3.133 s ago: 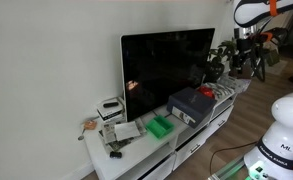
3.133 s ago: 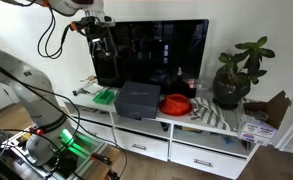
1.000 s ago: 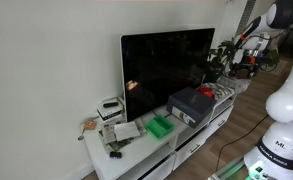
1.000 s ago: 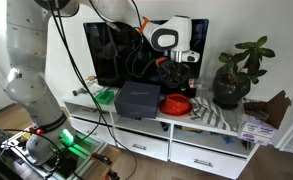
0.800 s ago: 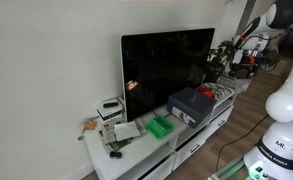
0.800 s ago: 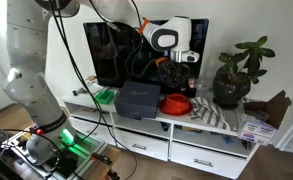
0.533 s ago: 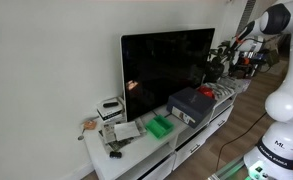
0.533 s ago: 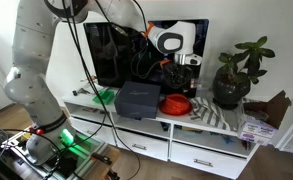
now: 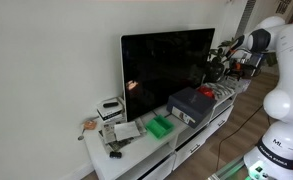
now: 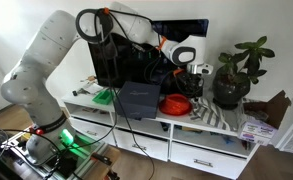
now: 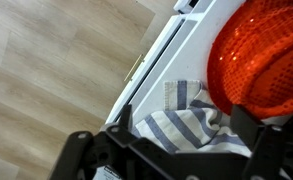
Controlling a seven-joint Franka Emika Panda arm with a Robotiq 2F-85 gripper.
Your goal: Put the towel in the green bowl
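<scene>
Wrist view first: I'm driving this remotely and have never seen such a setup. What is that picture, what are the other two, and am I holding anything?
You are driving one white robot arm with a two-fingered gripper. The wrist view comes from a camera at the arm's end, looking down past the dark fingers. The two exterior views watch a white TV stand from different spots in the room. On the stand are a TV, a dark box, a green container, an orange-red bowl, a striped towel next to that bowl, and a potted plant. The gripper is open above the towel and holds nothing.
</scene>
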